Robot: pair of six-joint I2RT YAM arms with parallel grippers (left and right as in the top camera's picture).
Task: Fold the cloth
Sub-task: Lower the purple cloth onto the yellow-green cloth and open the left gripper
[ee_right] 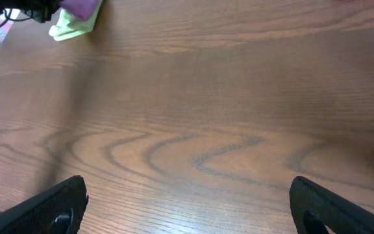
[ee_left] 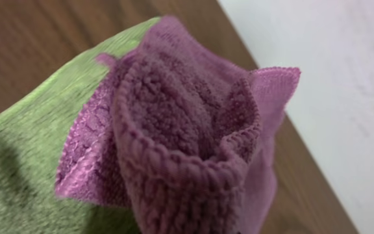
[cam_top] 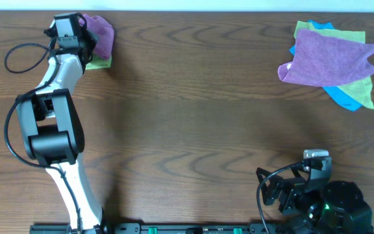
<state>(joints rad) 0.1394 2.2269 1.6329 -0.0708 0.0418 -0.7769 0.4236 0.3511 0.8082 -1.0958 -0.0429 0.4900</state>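
Observation:
The lilac-purple cloth is bunched up at the table's far left corner, and my left gripper is shut on it. In the left wrist view the cloth fills the frame as a folded wad and hides the fingers. It hangs over a folded lime-green cloth lying flat on the wood. The right wrist view shows the purple cloth and the green cloth far off at the top left. My right gripper stands open over bare wood near the front right edge.
A loose pile lies at the far right: another purple cloth on top of a green cloth and a blue cloth. The table's far edge and a white wall run just behind the left gripper.

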